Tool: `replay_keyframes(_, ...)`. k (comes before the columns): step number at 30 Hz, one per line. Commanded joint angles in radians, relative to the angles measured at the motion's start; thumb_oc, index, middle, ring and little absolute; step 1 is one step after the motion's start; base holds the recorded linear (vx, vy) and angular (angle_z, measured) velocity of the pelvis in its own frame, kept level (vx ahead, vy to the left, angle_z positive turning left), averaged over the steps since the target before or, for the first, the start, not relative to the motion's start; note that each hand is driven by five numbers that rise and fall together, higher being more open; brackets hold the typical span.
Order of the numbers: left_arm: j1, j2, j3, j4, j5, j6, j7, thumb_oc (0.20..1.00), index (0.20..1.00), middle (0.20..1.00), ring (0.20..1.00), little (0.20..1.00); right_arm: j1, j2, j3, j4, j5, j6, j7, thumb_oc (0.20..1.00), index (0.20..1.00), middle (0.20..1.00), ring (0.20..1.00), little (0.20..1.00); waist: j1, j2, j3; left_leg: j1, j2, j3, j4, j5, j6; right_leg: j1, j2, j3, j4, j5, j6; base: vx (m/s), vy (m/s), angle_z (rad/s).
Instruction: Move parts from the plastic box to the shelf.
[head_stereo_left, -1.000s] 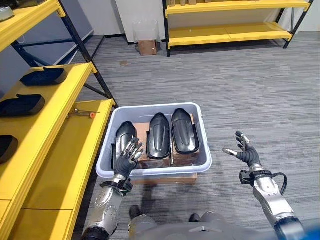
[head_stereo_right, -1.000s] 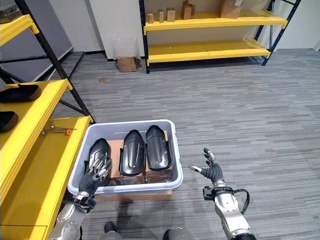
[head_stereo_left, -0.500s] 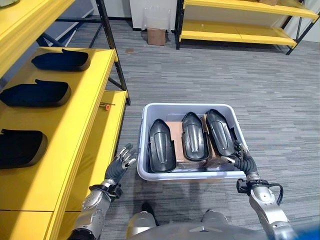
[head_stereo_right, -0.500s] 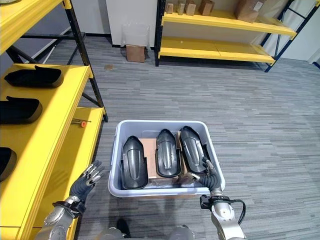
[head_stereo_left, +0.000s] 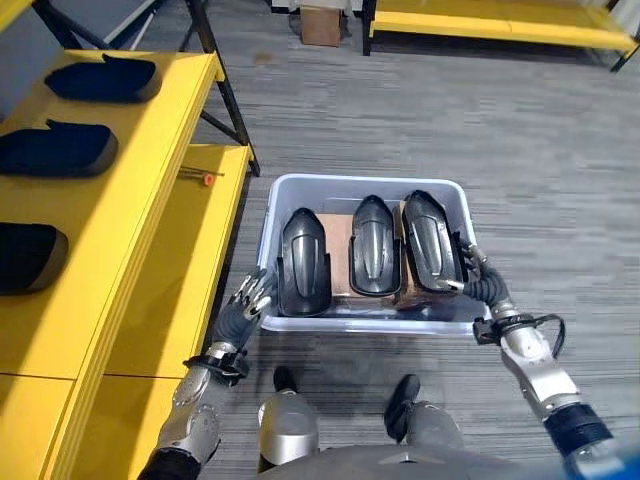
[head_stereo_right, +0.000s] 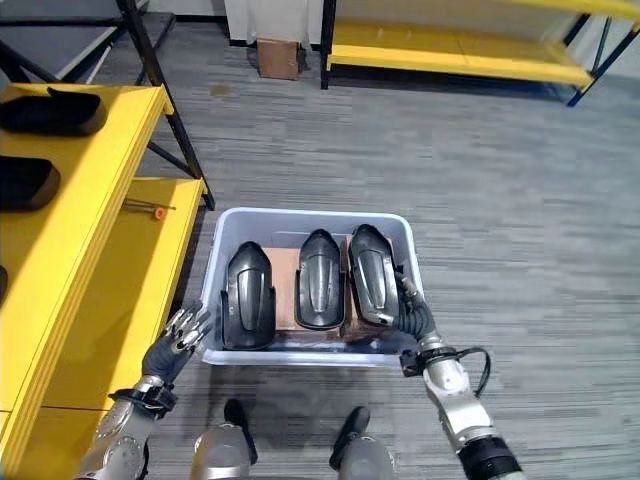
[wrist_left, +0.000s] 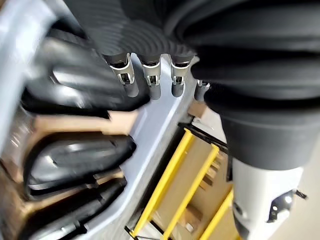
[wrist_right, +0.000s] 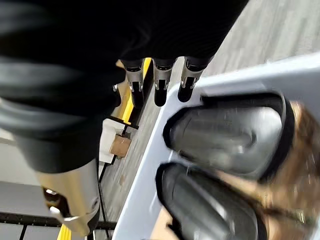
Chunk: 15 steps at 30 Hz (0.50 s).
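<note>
I see the yellow shelf (head_stereo_left: 150, 250) along my left, with dark parts (three in sight) on its upper level. Beside it on a cardboard box sits the grey plastic box (head_stereo_left: 362, 188), three black parts (head_stereo_left: 375, 245) lying side by side inside on cardboard. My left hand (head_stereo_left: 243, 312) is at the box's near left corner, fingers spread. My right hand (head_stereo_left: 480, 285) is at the right rim, fingers relaxed, holding nothing.
</note>
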Motion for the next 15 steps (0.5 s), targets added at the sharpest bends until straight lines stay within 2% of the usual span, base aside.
replay_keyframes(1, -0.064, 0.063, -0.011, -0.089, -0.011, -0.035, -0.034, 1.0, 1.0, 1.0, 1.0, 1.0, -0.086, -0.015, -0.042, -0.085, -0.037, -0.046, -0.017, 1.0, 1.0, 1.0, 1.0, 1.0, 0.017, -0.04, 0.01, -0.049, -0.003, -0.082, 0.077, -0.043, -0.002, -0.017, -0.115, 0.018, 0.133, -0.055, 0.098, 0.0, -0.006, -0.04)
replay_keyframes(5, -0.119, 0.096, -0.04, -0.127, -0.052, -0.065, -0.026, 1.0, 1.0, 1.0, 1.0, 1.0, -0.208, -0.054, -0.036, -0.066, -0.056, -0.037, -0.027, 1.0, 1.0, 1.0, 1.0, 1.0, 0.027, -0.026, 0.066, -0.13, 0.005, -0.112, 0.138, -0.059, -0.003, -0.107, -0.138, 0.037, 0.22, -0.076, 0.092, -0.13, 0.007, 0.09)
replay_keyframes(7, -0.159, 0.111, -0.054, -0.15, -0.059, -0.096, 0.01, 1.0, 1.0, 1.0, 1.0, 1.0, -0.284, -0.072, -0.025, -0.05, -0.059, -0.024, -0.041, 1.0, 1.0, 1.0, 1.0, 1.0, 0.033, -0.023, 0.1, -0.179, 0.008, -0.131, 0.175, -0.066, -0.004, -0.154, -0.148, 0.047, 0.265, -0.085, 0.089, -0.19, -0.004, 0.21)
replay_keyframes(8, -0.19, 0.125, -0.058, -0.181, -0.048, -0.125, 0.058, 1.0, 1.0, 1.0, 1.0, 1.0, -0.343, -0.085, -0.014, -0.037, -0.057, -0.016, -0.051, 1.0, 1.0, 1.0, 1.0, 1.0, 0.039, -0.02, 0.126, -0.225, 0.009, -0.139, 0.199, -0.057, 0.007, -0.201, -0.156, 0.047, 0.293, -0.076, 0.076, -0.19, -0.015, 0.25)
replay_keyframes(11, -0.223, 0.142, -0.056, -0.239, -0.078, -0.201, 0.067, 1.0, 1.0, 1.0, 1.0, 1.0, -0.393, -0.089, -0.004, -0.034, -0.045, -0.005, -0.048, 1.0, 1.0, 1.0, 1.0, 1.0, 0.048, -0.02, 0.151, -0.267, 0.009, -0.161, 0.225, -0.063, 0.007, -0.236, -0.163, 0.05, 0.325, -0.086, 0.072, -0.09, -0.031, 0.17)
replay_keyframes(15, -0.256, 0.17, -0.025, -0.383, -0.12, -0.216, 0.064, 1.0, 1.0, 1.0, 1.0, 1.0, -0.454, -0.073, 0.011, -0.051, -0.041, 0.029, -0.071, 1.0, 1.0, 1.0, 1.0, 1.0, 0.072, -0.025, 0.192, -0.353, 0.007, -0.205, 0.265, -0.067, 0.006, -0.316, -0.174, 0.07, 0.384, -0.097, 0.074, -0.09, -0.063, 0.11)
